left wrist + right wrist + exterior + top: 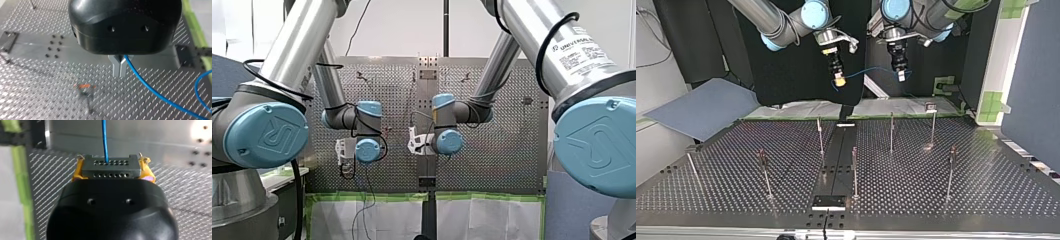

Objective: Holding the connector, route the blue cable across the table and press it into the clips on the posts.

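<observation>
My right gripper (111,171) clamps the grey pin-holed connector block (110,165), my left gripper (120,73) pinches its thin blue cable (104,140)

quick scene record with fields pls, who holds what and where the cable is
right gripper: shut on the grey connector
left gripper: shut on the blue cable
cable: slung in the air between the two grippers
posts: upright on the table, none touched by the cable
task state: no clip filled yet
</observation>
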